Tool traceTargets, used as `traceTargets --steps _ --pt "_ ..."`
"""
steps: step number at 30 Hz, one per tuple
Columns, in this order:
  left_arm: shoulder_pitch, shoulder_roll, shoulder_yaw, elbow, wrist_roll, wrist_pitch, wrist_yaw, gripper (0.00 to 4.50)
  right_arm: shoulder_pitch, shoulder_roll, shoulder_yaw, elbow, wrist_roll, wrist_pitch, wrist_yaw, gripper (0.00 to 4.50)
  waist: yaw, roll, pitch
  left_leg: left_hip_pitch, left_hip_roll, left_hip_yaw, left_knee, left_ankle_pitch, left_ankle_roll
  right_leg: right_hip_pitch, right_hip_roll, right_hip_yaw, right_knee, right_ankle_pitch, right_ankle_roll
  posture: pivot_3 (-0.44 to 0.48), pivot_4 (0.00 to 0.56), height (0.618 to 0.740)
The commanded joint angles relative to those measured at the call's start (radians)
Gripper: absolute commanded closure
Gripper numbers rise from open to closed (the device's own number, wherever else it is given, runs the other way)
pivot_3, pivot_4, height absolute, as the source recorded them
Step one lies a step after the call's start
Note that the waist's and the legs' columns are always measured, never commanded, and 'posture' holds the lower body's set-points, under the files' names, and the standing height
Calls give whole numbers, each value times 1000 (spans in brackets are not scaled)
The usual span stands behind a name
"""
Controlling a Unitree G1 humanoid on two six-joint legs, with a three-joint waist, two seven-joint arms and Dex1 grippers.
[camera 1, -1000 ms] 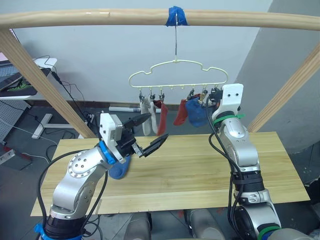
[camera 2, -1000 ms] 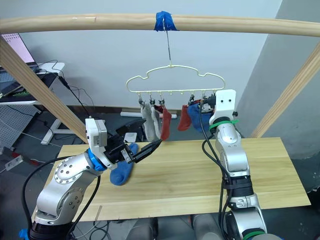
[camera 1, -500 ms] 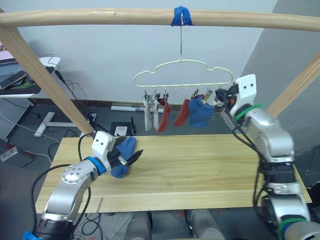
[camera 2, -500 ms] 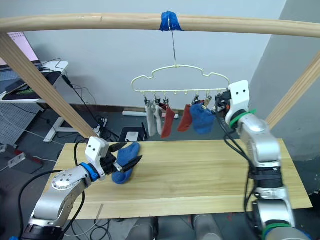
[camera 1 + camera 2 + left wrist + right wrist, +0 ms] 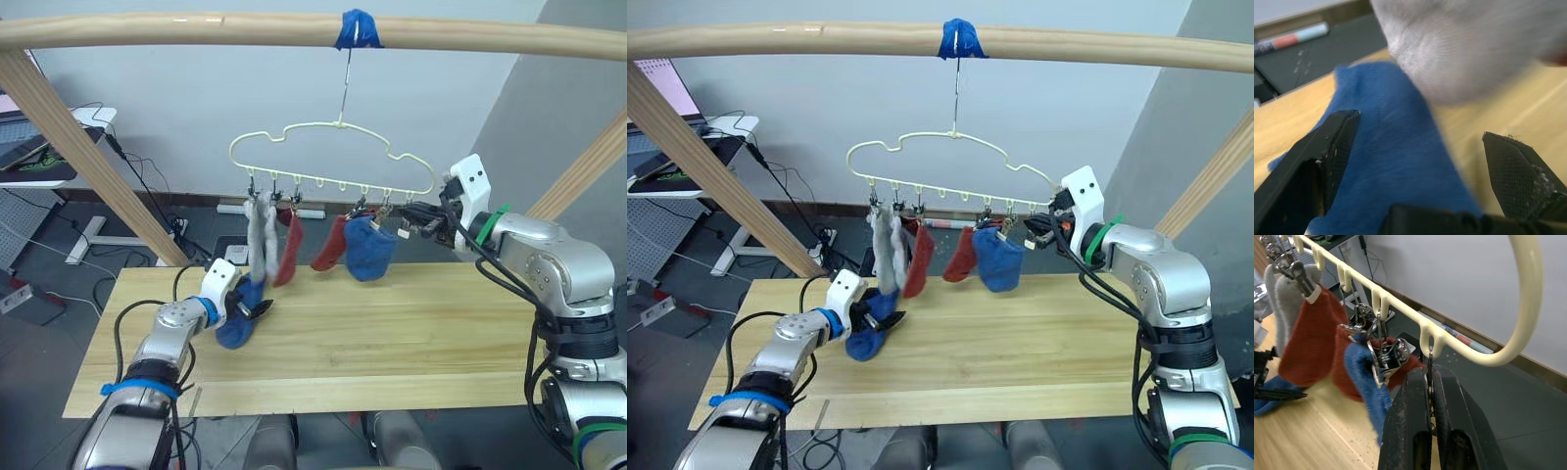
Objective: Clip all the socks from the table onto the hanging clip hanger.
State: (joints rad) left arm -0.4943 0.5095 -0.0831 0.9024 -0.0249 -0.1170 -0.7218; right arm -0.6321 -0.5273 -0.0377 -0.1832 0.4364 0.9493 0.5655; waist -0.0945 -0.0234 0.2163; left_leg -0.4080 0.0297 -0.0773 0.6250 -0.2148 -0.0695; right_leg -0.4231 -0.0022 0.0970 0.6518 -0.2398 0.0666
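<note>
**On the bench, one sock left to hang**

On the bench [image 5: 411, 333], the left hand [image 5: 257, 309] is spreading wide around the last blue sock [image 5: 235, 328]. Five socks [image 5: 370, 250] are hanging from the hanger [image 5: 333, 152]. The right hand [image 5: 1430, 396] is pinching shut on the end clip [image 5: 1429, 363], probably readying it.

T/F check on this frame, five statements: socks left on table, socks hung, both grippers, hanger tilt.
1. One blue sock lies on the table. True.
2. The left gripper is shut on it. False: it is open, its fingers either side of the sock.
3. The right gripper is shut on a clip. True.
4. The clip hanger hangs level. False: its right end sits lower.
5. Two blue socks hang. False: one blue sock hangs.
</note>
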Motion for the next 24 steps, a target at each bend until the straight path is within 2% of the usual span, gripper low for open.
traceTargets --steps 1,7,8,10,22,23,24 --pt "-48 12 2 135 52 -97 48 0 9 20 -46 -41 14 33 -53 4478 -5 0 0 0 0 0 0 0 0 0 0 0 0 0 0 -157 190 740" --pt "-81 10 1 220 75 -141 30 0 24 25 -50 -73 30 55 -74 4478 -8 0 0 -1 0 0 0 0 0 1 -1 0 -2 1 2 -162 190 740" --pt "-76 6 1 225 70 -133 8 187 28 30 -52 -78 33 58 -81 4498 -9 0 0 -1 0 0 1 0 0 1 -1 0 -2 1 2 -161 185 740" --pt "-65 0 4 230 61 -122 -29 603 32 36 -53 -83 34 57 -90 4500 -14 0 -1 -1 0 0 1 0 0 1 0 0 -2 1 2 -161 185 740" --pt "0 -6 30 144 39 -116 -88 4224 12 30 -51 -51 33 41 -81 4500 -19 0 -1 -1 0 0 1 0 0 1 0 0 -2 1 2 -138 189 740" --pt "11 -8 31 125 34 -113 -97 4484 10 25 -51 -48 33 40 -77 4500 -19 0 -1 -1 0 0 1 0 0 1 -1 0 -2 1 2 -138 189 740" --pt "20 -8 33 110 31 -110 -103 4484 9 22 -51 -45 33 39 -74 4500 -19 0 -1 -1 0 0 1 0 0 1 -1 0 -2 1 2 -138 189 740"
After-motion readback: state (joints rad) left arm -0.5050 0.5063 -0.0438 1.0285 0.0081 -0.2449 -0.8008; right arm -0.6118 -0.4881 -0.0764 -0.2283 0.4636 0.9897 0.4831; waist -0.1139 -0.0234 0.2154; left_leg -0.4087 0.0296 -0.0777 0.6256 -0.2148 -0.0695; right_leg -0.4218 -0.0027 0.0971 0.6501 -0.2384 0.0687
